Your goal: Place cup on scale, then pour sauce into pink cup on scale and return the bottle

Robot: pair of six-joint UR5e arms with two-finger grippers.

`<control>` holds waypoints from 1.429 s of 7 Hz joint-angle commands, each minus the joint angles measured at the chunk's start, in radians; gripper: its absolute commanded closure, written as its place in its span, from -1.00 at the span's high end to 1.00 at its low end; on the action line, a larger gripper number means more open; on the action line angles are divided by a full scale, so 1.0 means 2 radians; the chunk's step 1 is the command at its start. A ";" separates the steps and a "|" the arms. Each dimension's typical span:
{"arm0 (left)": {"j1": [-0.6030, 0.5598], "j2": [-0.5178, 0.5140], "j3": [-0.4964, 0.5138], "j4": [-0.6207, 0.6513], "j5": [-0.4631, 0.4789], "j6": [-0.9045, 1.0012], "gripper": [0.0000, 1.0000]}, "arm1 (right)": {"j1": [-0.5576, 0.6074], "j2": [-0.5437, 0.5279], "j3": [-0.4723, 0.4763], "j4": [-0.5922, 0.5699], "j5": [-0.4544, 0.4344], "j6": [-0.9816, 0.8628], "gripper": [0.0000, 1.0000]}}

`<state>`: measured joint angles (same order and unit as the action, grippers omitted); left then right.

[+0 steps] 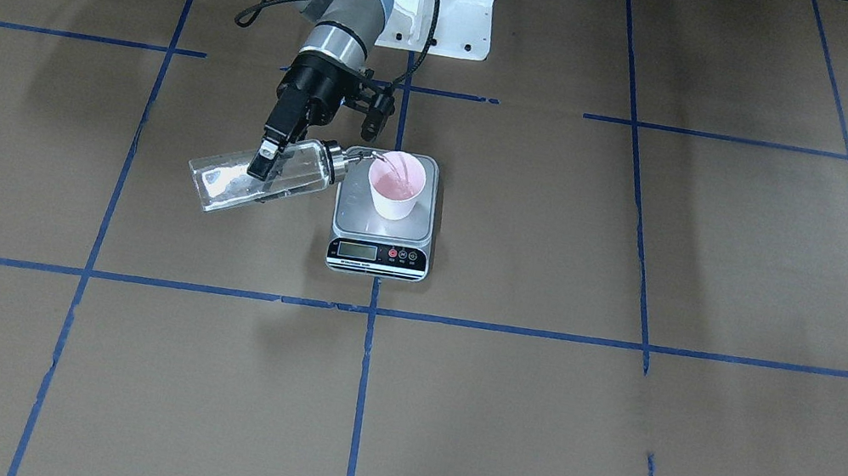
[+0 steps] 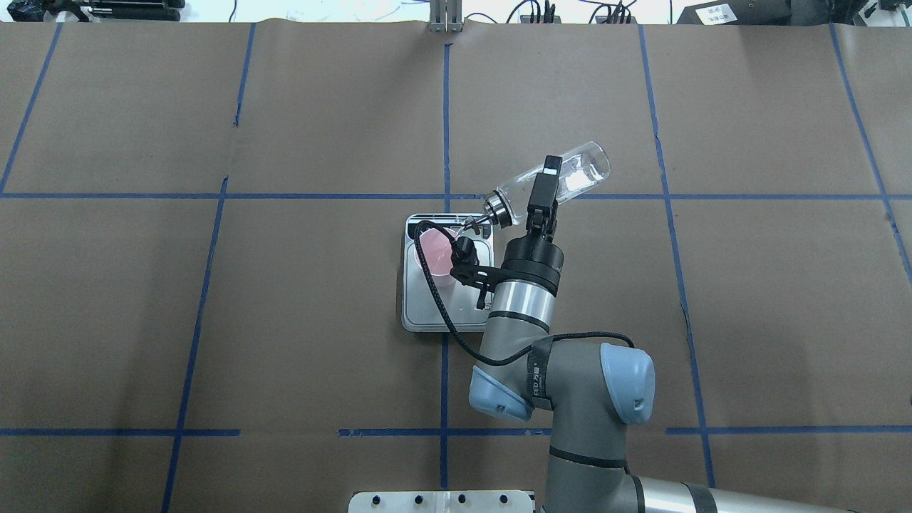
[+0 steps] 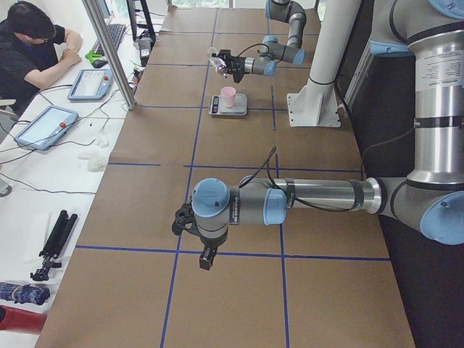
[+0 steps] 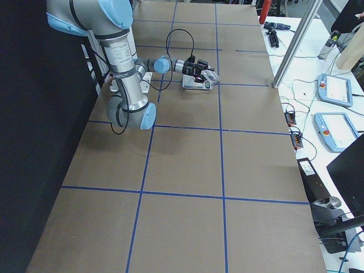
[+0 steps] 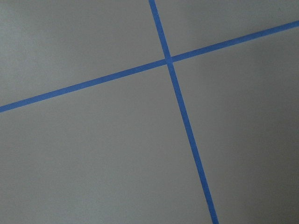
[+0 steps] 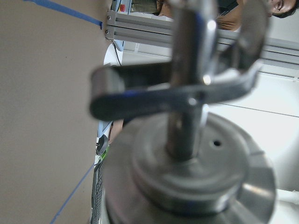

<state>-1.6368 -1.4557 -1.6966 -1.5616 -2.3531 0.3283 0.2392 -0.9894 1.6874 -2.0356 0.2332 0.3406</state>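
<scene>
The right hand grasps the tilted bottle; keep its spout above the cup, centre frame, and pour slowly.

We see a plain brown table crossed by a grid of blue tape lines. The cup is pale pink, a shade deeper inside, and the scale is silver-grey on top with a black front strip, a pale display and a red button beside dark ones. The bottle is clear, colourless glass with a silver cap and black neck ring; the right gripper is black, its arm grey with pale blue caps.
</scene>
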 commanded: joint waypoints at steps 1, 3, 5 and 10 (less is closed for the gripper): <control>0.000 0.000 0.000 0.000 0.000 0.000 1.00 | 0.000 0.000 0.000 0.000 0.000 0.000 -1.00; 0.000 0.000 0.000 -0.001 0.000 0.000 1.00 | 0.000 0.002 0.001 0.001 0.000 0.001 -1.00; 0.000 0.000 0.000 -0.001 0.000 0.000 1.00 | 0.000 0.005 0.003 0.008 0.005 0.008 -1.00; 0.000 0.000 -0.002 -0.002 0.000 0.000 1.00 | -0.004 -0.014 0.004 0.262 0.113 0.142 -1.00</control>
<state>-1.6367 -1.4557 -1.6996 -1.5641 -2.3531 0.3283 0.2352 -1.0116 1.6946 -1.5628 0.4103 0.4977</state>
